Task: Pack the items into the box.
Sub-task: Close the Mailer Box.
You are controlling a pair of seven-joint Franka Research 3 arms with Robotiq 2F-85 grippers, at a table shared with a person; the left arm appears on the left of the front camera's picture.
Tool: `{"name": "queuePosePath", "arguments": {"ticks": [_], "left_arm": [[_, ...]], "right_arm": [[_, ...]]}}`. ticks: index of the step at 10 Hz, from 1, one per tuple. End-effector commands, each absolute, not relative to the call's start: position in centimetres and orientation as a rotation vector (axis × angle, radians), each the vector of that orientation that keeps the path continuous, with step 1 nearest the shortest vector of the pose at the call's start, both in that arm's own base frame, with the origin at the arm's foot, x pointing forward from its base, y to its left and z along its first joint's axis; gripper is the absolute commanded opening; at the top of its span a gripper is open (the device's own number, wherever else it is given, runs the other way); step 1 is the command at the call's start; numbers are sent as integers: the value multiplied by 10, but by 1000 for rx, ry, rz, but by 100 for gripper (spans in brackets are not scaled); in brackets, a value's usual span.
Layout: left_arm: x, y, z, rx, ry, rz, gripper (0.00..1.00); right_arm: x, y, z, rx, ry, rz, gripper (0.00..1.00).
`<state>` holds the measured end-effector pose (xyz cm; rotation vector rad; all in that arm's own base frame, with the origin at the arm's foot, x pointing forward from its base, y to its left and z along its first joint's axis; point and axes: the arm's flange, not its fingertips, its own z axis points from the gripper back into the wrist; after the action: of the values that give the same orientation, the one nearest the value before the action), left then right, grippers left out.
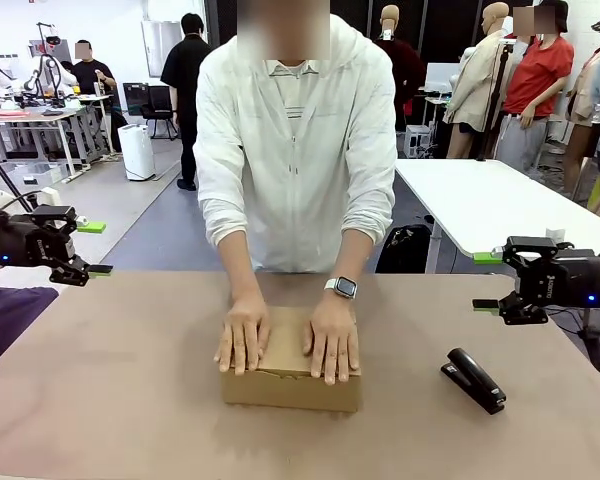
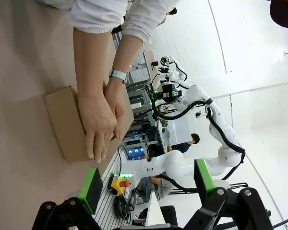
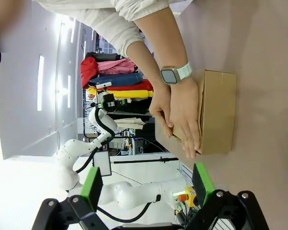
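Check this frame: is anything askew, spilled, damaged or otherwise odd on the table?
Nothing stands out. The box sits closed and flat, undamaged, with the person's hands pressing its lid. The black stapler lies apart to the right. Both end effectors, left and right, hang open at the table's sides, clear of everything.

Light: we see bright, even overhead light | Shadows: soft under the box (image 1: 290, 385) | Glare: blown-out white in wrist views | Edges: wide-angle bending

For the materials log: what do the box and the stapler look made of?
The box: brown cardboard, matte, with folded edges; the person's hands press its lid. The stapler: glossy black, probably plastic over metal, judging by its sheen.
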<state>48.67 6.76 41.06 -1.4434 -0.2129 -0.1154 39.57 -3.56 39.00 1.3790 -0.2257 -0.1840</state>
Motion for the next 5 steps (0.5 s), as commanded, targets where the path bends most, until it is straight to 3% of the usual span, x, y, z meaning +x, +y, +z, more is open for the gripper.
{"name": "queuePosePath", "arguments": {"ticks": [1,5], "left_arm": [[485,69,411,-1461,-232,-133,100],[485,69,411,-1461,-232,-133,100]], "right_arm": [[396,-35,393,1367,-242,-184,100],[396,-35,393,1367,-242,-184,100]]}}
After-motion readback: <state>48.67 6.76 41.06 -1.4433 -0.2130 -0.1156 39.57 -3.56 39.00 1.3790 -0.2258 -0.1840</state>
